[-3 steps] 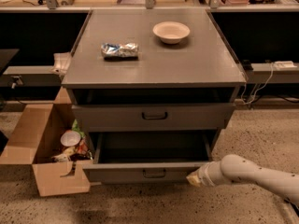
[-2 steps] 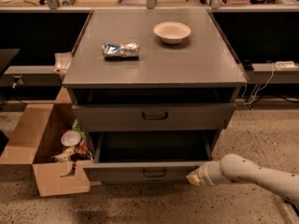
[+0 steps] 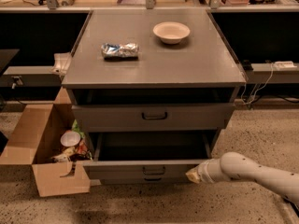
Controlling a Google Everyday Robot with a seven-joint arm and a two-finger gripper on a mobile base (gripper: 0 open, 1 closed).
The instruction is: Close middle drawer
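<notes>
Scene: a grey metal cabinet (image 3: 187, 64) with three drawers on a speckled floor, seen from the front and above.
Middle drawer (image 3: 121, 170): second from the top and pulled well out. Its dark, empty interior is exposed, and its shallow front stands forward of the top drawer (image 3: 112, 118).
Handle (image 3: 153, 170): small, dark and central on the middle drawer's front, with nothing gripping it.
Gripper (image 3: 193, 175): pale tip of the white arm (image 3: 254, 171), low in the view at the right-hand end of the middle drawer's front. It looks pressed against that front, but contact cannot be confirmed. How far open it is cannot be told, and it does not appear to hold anything.
Change over the last second: the gripper has crept only slightly towards the drawer front, and the drawer has moved slightly in.
Meaning for the task: judged from this, the closing push is only beginning, so nearly the whole inward travel remains.
Cabinet top: a pale round bowl (image 3: 171, 31) towards the back, well apart from a crumpled foil snack packet (image 3: 120, 50).
Beside the cabinet: an open cardboard box (image 3: 39, 139) holding assorted packets and a round white lid.
Legible writing: none. The foil packet's print and the box contents show no readable brand or label.
</notes>
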